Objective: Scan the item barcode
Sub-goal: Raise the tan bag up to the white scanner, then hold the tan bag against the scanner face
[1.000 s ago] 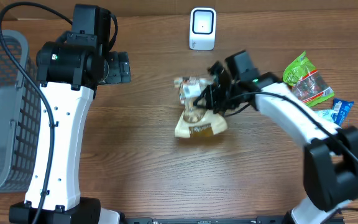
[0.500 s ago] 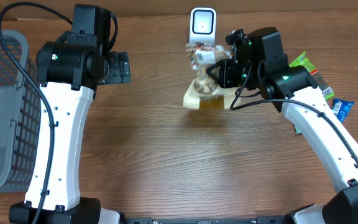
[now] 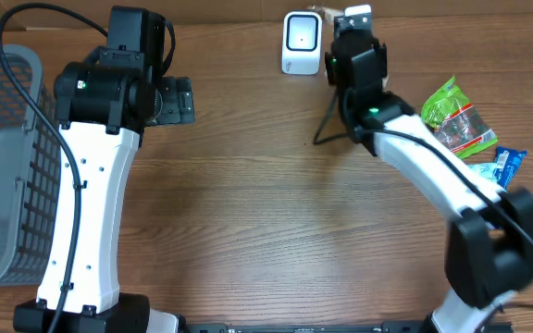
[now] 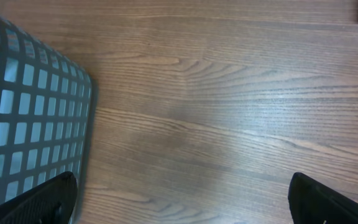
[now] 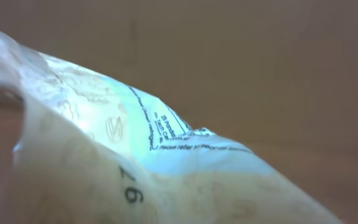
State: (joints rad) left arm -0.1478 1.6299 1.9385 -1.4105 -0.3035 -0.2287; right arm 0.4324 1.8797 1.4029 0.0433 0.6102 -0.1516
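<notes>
Up close in the right wrist view: clear crinkly plastic snack bag with black print, pinched in the black right gripper. Further out, lots of bare brown wooden table for moving. Off to the left, black left gripper wide open, holding nothing, well apart. Farthest back, small white box scanner, just left of the bag; probably needs the print turned toward it.
</notes>
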